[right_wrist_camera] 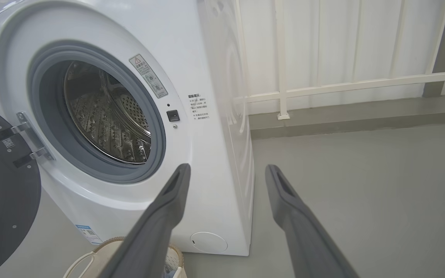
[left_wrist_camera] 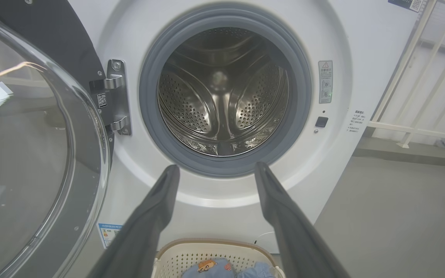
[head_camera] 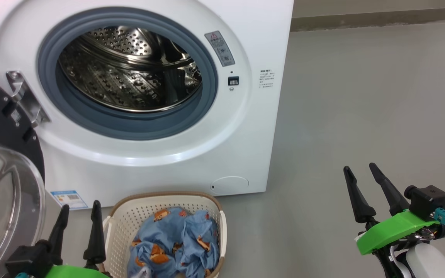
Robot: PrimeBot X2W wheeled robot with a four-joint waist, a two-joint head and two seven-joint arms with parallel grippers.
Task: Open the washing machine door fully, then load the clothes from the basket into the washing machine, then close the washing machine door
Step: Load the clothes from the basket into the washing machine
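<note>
Since the washing machine door already hangs swung out on its hinge at the left side of the washing machine, the drum stands exposed. Opening looks done, or nearly so, and loading appears to be the step in hand. The door's glass bowl bulges outward, toward the robot's side, clear of the opening. The drum's mouth faces straight out at the robot, its axis running level from front to back.

The basket sits on the floor just before the machine's front lower edge, below the drum, probably so that each lift is short. Its mouth faces up. Its near end is cut off in the head view, so I cannot tell which way its long side runs. The clothes lie inside it in a crumpled heap with no clear long axis, none yet in the drum.

The left gripper hovers just beside the basket's left rim, between basket and door, fingers spread wide and holding nothing. The right gripper hangs well apart over bare floor to the right, equally wide and empty. The left looks better placed for the first grab.
</note>
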